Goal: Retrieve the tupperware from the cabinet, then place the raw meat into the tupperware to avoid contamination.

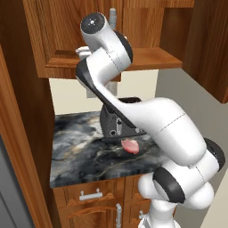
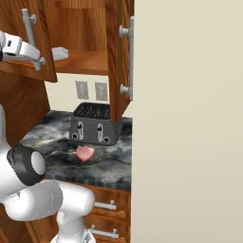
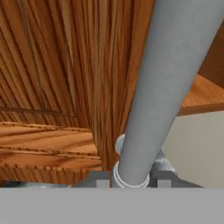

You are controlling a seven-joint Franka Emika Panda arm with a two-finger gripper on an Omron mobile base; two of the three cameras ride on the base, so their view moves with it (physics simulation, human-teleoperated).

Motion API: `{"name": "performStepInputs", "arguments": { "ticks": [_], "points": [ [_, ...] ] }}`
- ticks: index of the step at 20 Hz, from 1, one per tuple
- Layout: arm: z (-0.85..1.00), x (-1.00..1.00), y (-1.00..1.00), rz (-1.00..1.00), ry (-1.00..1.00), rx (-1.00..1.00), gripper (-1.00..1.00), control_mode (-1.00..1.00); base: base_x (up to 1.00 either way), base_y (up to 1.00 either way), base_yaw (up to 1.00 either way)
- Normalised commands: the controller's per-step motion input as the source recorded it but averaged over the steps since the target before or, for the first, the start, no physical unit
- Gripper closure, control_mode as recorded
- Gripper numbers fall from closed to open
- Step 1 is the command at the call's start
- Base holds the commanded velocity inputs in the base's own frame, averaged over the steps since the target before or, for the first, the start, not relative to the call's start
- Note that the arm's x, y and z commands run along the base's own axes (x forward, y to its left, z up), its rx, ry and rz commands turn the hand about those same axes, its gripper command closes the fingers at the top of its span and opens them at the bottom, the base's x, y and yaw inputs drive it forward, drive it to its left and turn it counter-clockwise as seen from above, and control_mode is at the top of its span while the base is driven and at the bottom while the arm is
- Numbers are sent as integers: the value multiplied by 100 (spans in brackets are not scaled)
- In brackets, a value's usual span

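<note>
The cabinet's (image 2: pixel 90 28) two doors stand swung open. My gripper (image 3: pixel 131 177) is shut around the lower end of the left door's grey bar handle (image 3: pixel 170 78), which runs up between the two fingertips. From the right base view my hand (image 2: pixel 21 47) reaches that handle (image 2: pixel 31 33) from the left. A small whitish tupperware (image 2: pixel 59 53) sits on the cabinet's shelf just behind the left door. The raw meat (image 1: pixel 130 145) (image 2: pixel 85 153), a pink oval slab, lies on the dark marble counter (image 1: pixel 75 153) in front of the toaster.
A dark grey toaster (image 1: pixel 113 124) (image 2: pixel 95 124) stands at the back of the counter. The right cabinet door (image 2: pixel 118 57) juts forward over it. A tall beige panel (image 2: pixel 190 118) bounds the right side. Drawers (image 1: pixel 91 195) lie below the counter.
</note>
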Motion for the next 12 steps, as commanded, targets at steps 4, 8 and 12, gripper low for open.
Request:
{"name": "performStepInputs", "arguments": {
  "ticks": [4,8,12],
  "points": [
    [0,-38,60,0,0,-3,100,-100,0,0,0],
    [0,-40,57,0,0,-2,100,-100,0,0,0],
    [5,-39,3,0,1,0,100,-100,0,0,0]
  ]
}}
